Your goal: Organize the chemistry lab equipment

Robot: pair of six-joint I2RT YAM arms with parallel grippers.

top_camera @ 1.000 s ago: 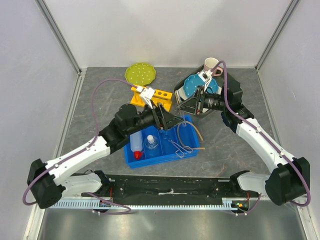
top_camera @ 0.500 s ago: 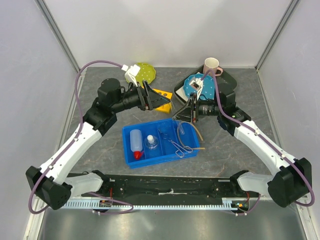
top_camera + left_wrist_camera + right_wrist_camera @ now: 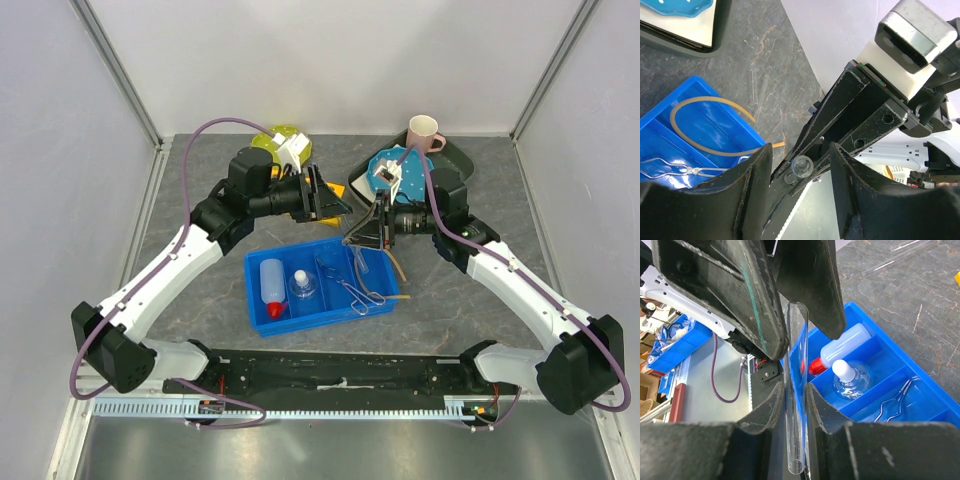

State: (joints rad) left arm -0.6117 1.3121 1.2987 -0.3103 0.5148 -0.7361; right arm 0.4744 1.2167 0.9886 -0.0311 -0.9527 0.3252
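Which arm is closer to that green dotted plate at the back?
Left. The left arm hangs right over the green plate, hiding part of it; the right arm is off to its right, by the pink mug.

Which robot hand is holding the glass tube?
The right gripper: the tube is pinched in it. The left gripper is open, spread either side of the tube without clamping it.

Glossy blue plastic tray [image 3: 320,322]; clear glass tube [image 3: 796,390]; metal tongs [image 3: 895,402]

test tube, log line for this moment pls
right gripper: shut on test tube | left gripper: open around tube tip
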